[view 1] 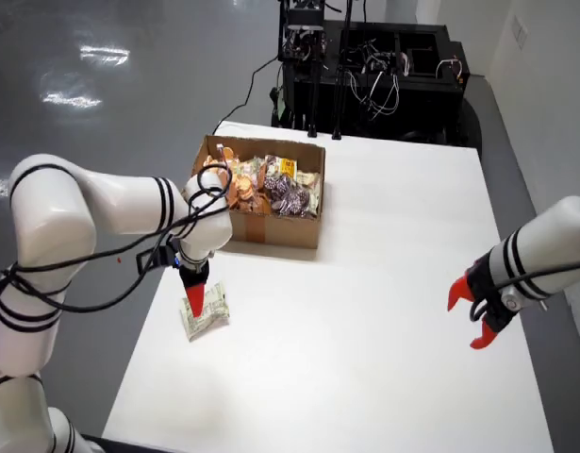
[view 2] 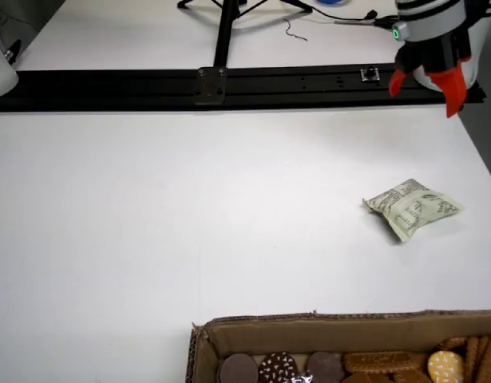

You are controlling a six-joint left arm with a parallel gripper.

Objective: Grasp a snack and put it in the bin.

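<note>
The white worktop (view 1: 384, 311) carries a cardboard box (view 1: 271, 226) heaped with snacks at its far side in the view from above, and the big white arm (view 1: 110, 212) on the left of that view bends at the elbow and points its wrist straight down just in front of the box. Its red-tipped pincer (view 1: 195, 300) hangs right over a pale green snack packet (view 1: 205, 313) lying flat on the worktop, the fingers spread apart, though I cannot tell if they touch the packet. In the low view facing across the worktop the pincer (view 2: 427, 86) sits above and behind the packet (view 2: 413, 207), with clear space between them
</note>
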